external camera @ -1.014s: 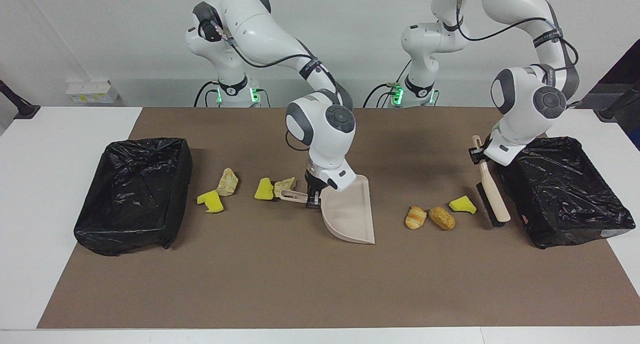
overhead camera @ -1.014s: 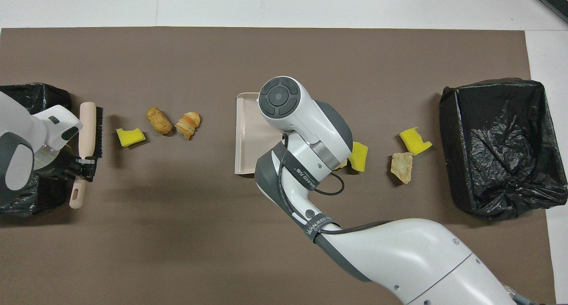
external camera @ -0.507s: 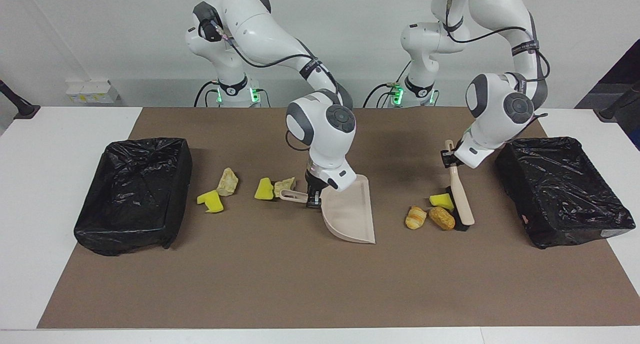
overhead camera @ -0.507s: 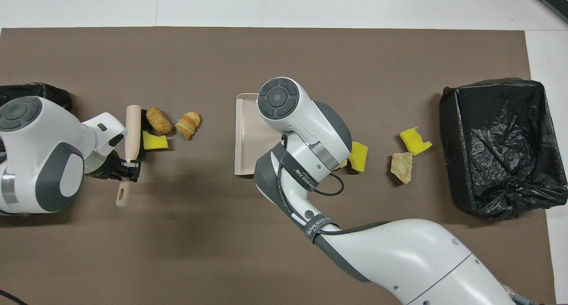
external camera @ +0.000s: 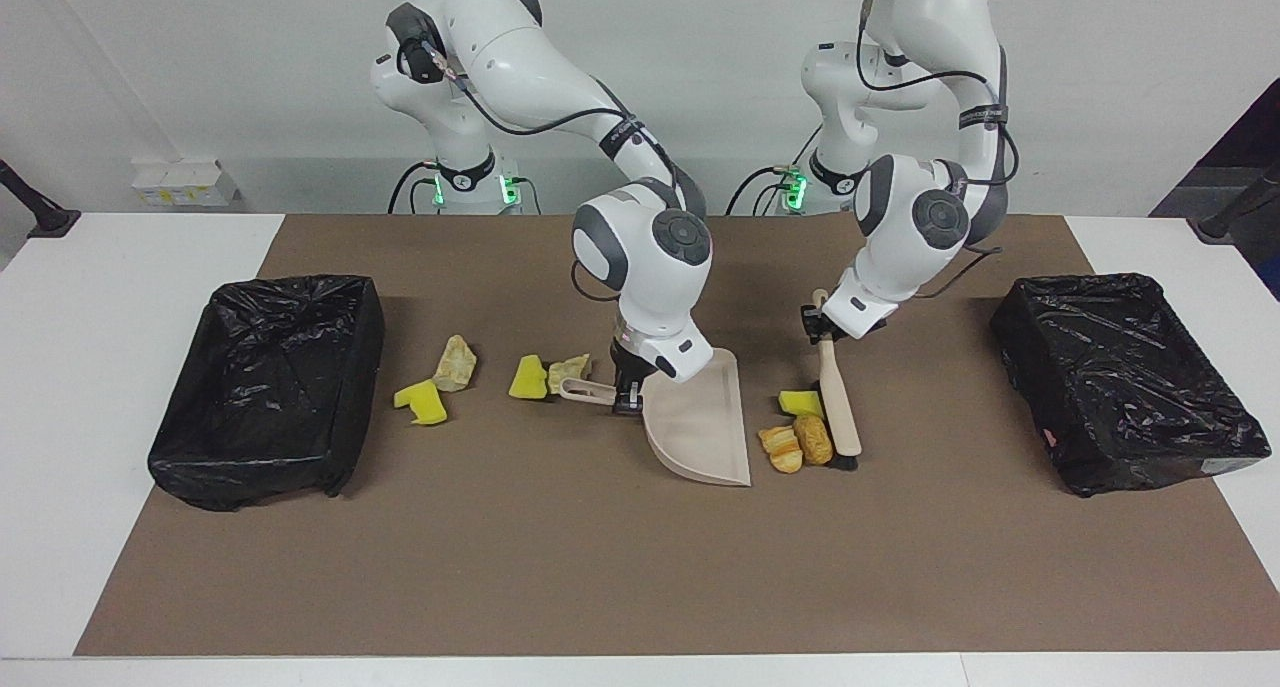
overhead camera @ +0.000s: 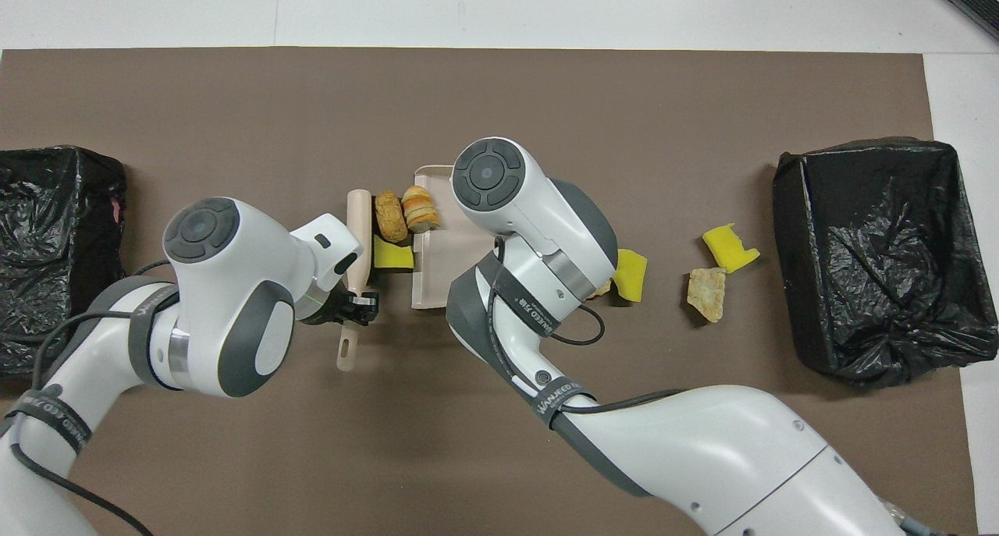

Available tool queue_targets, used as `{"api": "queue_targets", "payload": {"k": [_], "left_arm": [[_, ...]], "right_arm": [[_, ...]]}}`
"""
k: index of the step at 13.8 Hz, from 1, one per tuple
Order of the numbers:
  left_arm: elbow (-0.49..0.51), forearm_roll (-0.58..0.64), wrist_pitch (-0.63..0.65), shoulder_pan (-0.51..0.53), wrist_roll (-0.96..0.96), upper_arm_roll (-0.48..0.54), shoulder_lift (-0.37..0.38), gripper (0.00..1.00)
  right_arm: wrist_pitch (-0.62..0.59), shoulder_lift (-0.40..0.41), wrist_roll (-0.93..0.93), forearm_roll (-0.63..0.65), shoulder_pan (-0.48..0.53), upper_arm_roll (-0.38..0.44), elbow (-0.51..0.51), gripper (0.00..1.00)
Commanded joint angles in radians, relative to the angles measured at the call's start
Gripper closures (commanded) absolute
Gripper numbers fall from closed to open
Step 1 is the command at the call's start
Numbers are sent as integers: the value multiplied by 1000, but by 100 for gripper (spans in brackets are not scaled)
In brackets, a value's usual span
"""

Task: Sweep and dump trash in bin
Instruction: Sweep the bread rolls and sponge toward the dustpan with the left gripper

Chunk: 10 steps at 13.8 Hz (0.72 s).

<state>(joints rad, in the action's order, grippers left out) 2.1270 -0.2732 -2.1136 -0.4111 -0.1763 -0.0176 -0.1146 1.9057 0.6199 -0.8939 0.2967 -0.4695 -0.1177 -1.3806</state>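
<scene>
The right arm bends down at frame centre of the facing view, its right gripper (external camera: 628,399) clamped on the handle of the beige dustpan (external camera: 700,422), while the left gripper (external camera: 822,329) grips the brush (external camera: 838,399) handle, bristles on the mat. Two bread rolls (external camera: 797,444) and a yellow sponge chunk (external camera: 800,403) lie pressed between brush and dustpan lip. The overhead view shows both rolls (overhead camera: 420,208) at the lip; the facing view alone shows the stone-like lump (external camera: 570,368) by the handle.
</scene>
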Motion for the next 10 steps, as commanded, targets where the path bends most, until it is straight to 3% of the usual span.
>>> {"api": "queue_targets", "payload": {"k": [1, 6, 10], "left_arm": [[-48, -58, 7, -60, -23, 16, -13, 100], [-139, -87, 170, 17, -100, 24, 42, 100], [-167, -71, 269, 93, -149, 28, 99, 100]], "right_arm": [[16, -25, -17, 12, 2, -8, -46, 100], [16, -26, -13, -1, 8, -8, -46, 100], [67, -98, -8, -5, 40, -10, -127, 100]]}}
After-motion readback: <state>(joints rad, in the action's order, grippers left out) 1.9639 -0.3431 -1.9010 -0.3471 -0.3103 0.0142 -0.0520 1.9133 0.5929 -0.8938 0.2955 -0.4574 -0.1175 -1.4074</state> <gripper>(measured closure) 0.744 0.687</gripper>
